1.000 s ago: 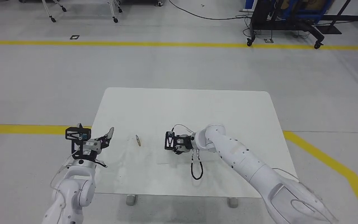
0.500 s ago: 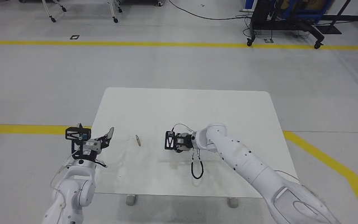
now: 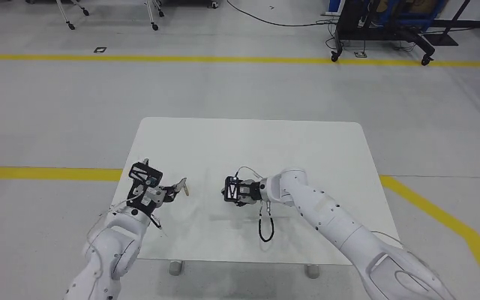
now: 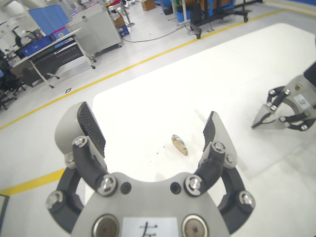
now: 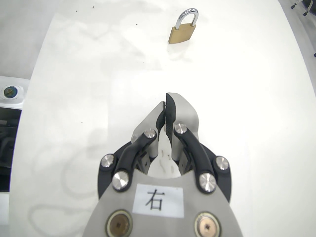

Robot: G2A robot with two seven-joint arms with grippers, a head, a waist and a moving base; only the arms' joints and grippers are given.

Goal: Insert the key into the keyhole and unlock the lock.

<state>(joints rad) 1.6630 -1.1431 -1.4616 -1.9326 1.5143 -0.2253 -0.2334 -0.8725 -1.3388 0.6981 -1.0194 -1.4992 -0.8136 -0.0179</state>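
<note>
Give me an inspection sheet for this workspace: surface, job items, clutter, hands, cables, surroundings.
Surface: white table, faint smears.
Job's things: brass padlock lying flat, shackle closed; key too small to make out.
Clutter: a few dark specks.
Hands: left hand open, close to the padlock, not gripping it; right hand shut, farther along the table.
Cables: black cable looping from the right wrist over the table.
Surroundings: yellow floor lines, wheeled rack.
</note>
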